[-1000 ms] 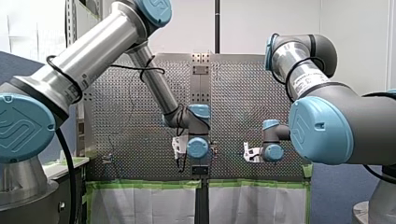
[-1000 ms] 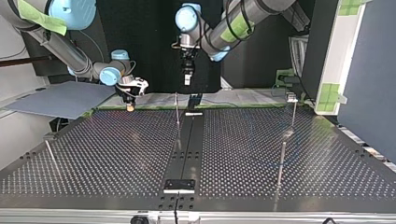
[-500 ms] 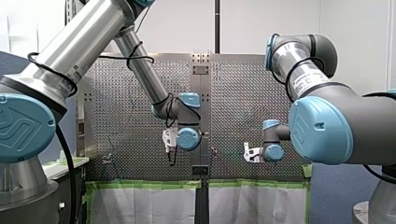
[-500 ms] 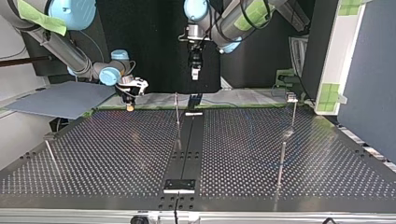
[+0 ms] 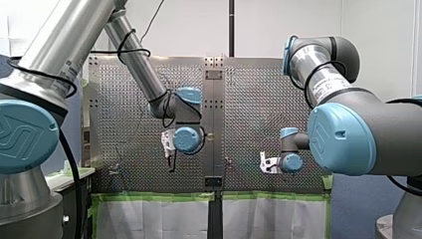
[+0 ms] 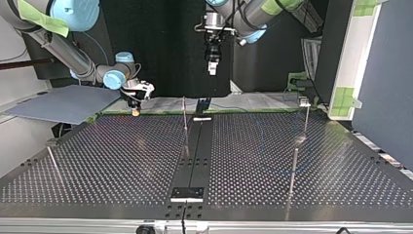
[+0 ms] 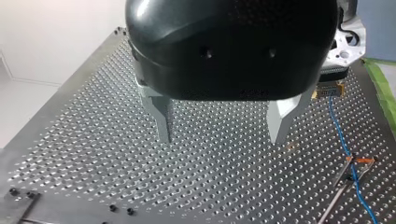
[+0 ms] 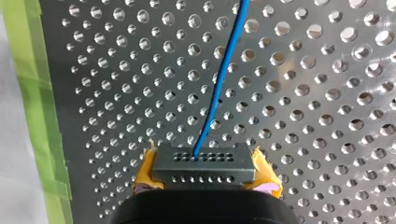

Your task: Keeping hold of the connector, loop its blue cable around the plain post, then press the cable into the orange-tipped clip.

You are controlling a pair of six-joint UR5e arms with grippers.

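Right end effector (image 8: 205, 176), yellow pads clamped on the dark connector (image 8: 204, 161) low over the perforated counter (image 8: 327, 93) near its green-taped edge (image 8: 32, 93), likely anchors the blue cable (image 8: 219, 88) while my left end effector (image 7: 220, 137) hangs wide and empty, free to route it.

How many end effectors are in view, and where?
2. My left end effector hangs open above the table; my right end effector, low near its edge, is shut on the connector.

R tool (image 8: 205, 176) prob clamps connector (image 8: 204, 162); blue cable (image 8: 219, 88) ahead.
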